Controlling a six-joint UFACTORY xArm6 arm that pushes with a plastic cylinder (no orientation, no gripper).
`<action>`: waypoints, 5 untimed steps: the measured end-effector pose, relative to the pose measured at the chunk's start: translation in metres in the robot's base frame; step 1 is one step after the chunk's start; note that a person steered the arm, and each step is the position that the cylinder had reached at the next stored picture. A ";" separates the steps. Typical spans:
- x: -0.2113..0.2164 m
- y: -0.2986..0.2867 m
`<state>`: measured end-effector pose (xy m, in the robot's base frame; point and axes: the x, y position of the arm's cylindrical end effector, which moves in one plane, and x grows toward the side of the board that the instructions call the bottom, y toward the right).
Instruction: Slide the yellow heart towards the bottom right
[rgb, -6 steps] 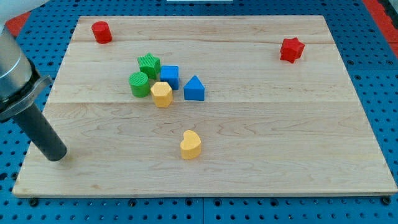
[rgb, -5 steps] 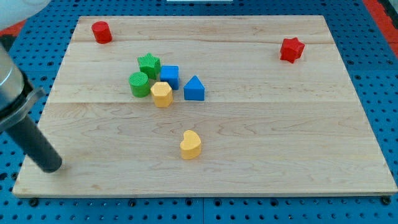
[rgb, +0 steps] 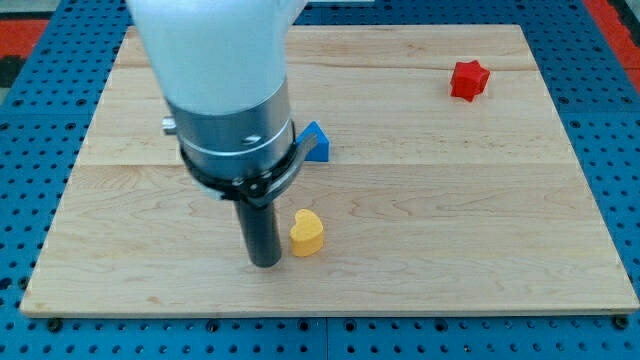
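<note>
Tip: my tip (rgb: 265, 262) sits just left of the yellow heart (rgb: 307, 233) — no jaws, bare rod
Heart: near the board's (rgb: 450, 250) bottom edge — roughly mid-width

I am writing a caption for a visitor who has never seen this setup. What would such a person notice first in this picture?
First, the big white and grey arm filling the view's upper left and hiding much of the wooden board. Its dark rod comes down so that my tip stands just to the view's left of the yellow heart, near bottom centre. A blue triangle peeks out beside the arm, and a red star sits alone at the top right.
</note>
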<state>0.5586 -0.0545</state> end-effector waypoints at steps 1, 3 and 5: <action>-0.017 0.017; -0.035 0.094; -0.028 0.131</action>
